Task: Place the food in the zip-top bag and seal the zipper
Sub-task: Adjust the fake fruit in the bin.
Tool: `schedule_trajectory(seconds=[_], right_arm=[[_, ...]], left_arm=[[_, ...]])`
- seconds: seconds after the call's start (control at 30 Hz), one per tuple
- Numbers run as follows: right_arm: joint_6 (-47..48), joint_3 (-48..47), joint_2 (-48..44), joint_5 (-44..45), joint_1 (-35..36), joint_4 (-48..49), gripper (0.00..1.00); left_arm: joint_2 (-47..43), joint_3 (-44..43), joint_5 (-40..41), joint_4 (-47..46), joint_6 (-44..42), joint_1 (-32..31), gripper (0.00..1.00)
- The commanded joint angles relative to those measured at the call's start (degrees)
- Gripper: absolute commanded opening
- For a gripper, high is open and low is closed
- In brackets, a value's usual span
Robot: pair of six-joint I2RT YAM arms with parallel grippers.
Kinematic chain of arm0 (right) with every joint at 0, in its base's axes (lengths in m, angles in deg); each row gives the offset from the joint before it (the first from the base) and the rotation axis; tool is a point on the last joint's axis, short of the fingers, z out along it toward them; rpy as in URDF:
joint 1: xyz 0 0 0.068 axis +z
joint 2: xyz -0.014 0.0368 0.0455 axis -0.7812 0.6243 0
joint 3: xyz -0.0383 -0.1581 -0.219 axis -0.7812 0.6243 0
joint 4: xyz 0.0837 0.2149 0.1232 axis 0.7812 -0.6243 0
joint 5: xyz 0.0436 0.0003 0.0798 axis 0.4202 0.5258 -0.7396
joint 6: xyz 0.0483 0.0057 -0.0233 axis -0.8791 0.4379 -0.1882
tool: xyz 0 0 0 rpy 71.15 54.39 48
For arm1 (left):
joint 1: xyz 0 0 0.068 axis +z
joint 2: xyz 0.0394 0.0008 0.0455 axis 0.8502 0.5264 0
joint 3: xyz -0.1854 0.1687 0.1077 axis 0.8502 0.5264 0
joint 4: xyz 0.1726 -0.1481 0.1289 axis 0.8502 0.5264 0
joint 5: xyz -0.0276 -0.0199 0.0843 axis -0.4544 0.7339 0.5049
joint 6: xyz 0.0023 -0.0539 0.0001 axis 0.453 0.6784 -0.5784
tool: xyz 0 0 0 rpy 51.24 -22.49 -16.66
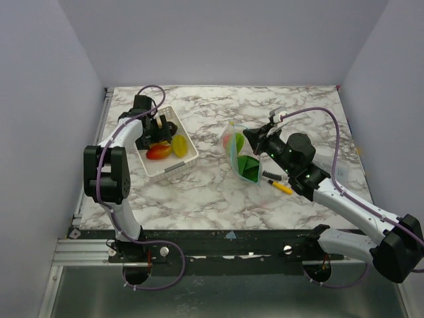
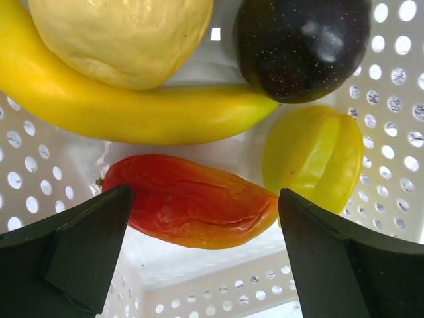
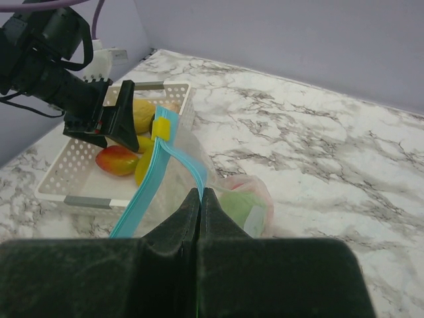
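Basket (image 1: 185, 132): white, perforated, on the left of the marble table (image 1: 212, 106), holding loose food.
Food in basket: yellow banana (image 2: 132, 112), pale yellow lumpy fruit (image 2: 119, 33), dark glossy plum (image 2: 301, 43), ridged yellow fruit (image 2: 311, 159) and a red-orange piece (image 2: 192, 202).
Left gripper (image 2: 205, 225): above the basket, fingers spread wide on either side of the red-orange piece, holding nothing.
Zip-top bag (image 1: 240, 156): clear and crinkly, mid-table, right of the basket, mouth lifted.
Food in bag: green pieces (image 1: 248, 165) show through the plastic.
Zipper (image 3: 139, 192): light-blue strip with a yellow slider tab (image 3: 161, 128) at its upper corner.
Right gripper (image 3: 201, 199): fingers pressed together, pinching the zipper.
Pen (image 1: 279, 185): yellow and black, on the table beside the right arm.
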Motion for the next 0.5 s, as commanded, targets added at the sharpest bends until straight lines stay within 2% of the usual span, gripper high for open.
schedule_trajectory(seconds=[0.0,0.23,0.33,0.47], right_arm=[[0.67,-1.19,0.33,-0.73,0.10,2.09,0.01],[0.63,-1.33,0.33,-0.73,0.17,1.97,0.01],[0.57,-1.31,0.47,-0.73,0.20,2.12,0.01],[0.57,-1.32,0.54,-0.73,0.09,2.01,0.01]], left_arm=[[-2.83,4.51,-4.88,0.82,1.15,0.11,0.92],[-9.60,13.41,-6.24,-1.39,3.32,0.17,0.87],[-10.43,15.20,-8.83,-2.92,3.73,0.08,0.82],[-11.13,15.86,-11.00,-3.52,4.28,-0.13,0.81]])
